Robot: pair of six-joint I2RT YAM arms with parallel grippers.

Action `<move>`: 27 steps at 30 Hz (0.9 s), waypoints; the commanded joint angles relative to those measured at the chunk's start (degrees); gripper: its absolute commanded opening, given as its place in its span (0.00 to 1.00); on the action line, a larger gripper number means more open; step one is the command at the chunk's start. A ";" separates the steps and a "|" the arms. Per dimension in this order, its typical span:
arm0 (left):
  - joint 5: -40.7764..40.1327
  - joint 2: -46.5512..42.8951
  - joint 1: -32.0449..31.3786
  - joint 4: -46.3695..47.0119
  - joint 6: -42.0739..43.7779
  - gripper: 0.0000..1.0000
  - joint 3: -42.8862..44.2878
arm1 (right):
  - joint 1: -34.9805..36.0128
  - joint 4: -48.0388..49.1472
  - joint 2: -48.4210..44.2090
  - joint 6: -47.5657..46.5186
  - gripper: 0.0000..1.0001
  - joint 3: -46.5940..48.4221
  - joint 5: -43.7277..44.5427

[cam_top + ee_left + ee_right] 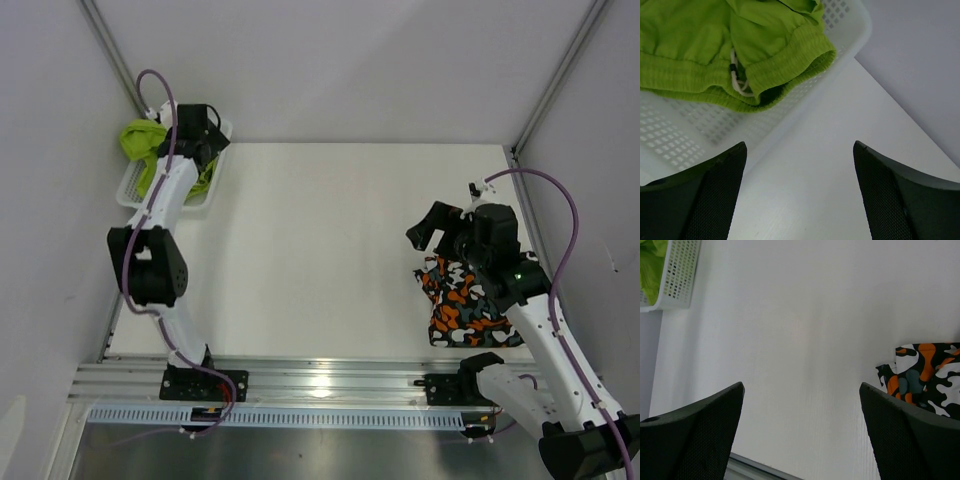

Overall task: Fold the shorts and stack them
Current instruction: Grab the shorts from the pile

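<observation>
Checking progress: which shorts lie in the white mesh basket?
The plain lime green cloth shorts; the orange, black and white camouflage shorts lie on the table.

2 shorts: 1 lime green shorts (140, 138) at 10 o'clock of table (320, 250), inside basket (132, 190); 1 camouflage shorts (462, 305) at 4 o'clock. 1 basket, white mesh. 1 table. 2 arms: left arm (150, 262) at 8 o'clock, right arm (540, 320) at 5 o'clock. 2 grippers: left gripper (800, 150), right gripper (801, 387), 2 fingers each. 2 purple cables: left cable (171, 105), right cable (574, 215), 1 per arm.
</observation>
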 commanded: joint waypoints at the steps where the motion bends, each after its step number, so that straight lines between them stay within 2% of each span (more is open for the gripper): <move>1: 5.06 9.57 4.30 -4.05 -4.45 0.88 15.06 | -0.28 2.20 0.08 -1.56 0.99 1.29 -3.88; 3: 6.48 17.71 5.73 -9.22 -9.45 0.89 22.89 | -0.28 2.20 -0.53 -1.74 0.99 0.76 -4.23; 6: 9.37 23.64 7.32 -8.02 -13.76 0.88 28.55 | -0.19 2.11 -1.24 -1.65 0.99 -0.73 -5.03; 12: 10.96 29.62 8.64 2.09 -20.97 0.86 27.07 | -0.19 1.67 -1.94 -1.74 0.99 -1.62 -5.99; 17: 16.67 38.22 8.90 3.94 -26.95 0.82 33.04 | -0.28 2.55 0.25 -2.35 0.99 -0.83 -5.64; 20: 21.66 41.49 9.43 8.50 -30.46 0.68 33.92 | -0.28 2.90 1.83 -2.44 0.99 -0.30 -6.08; 23: 24.67 45.01 10.04 11.23 -32.84 0.50 34.54 | -0.28 3.25 2.28 -2.44 0.99 -0.56 -6.35; 24: 24.85 45.54 10.13 11.93 -32.93 0.29 34.54 | -0.19 3.69 2.19 -2.27 0.99 -0.82 -6.61; 26: 24.33 45.54 10.31 13.78 -32.50 0.05 34.10 | -0.28 3.87 2.10 -2.09 0.99 -1.70 -6.70; 27: 24.24 45.02 10.31 14.31 -32.06 0.00 34.01 | -0.28 4.13 2.10 -2.00 0.99 -1.88 -6.70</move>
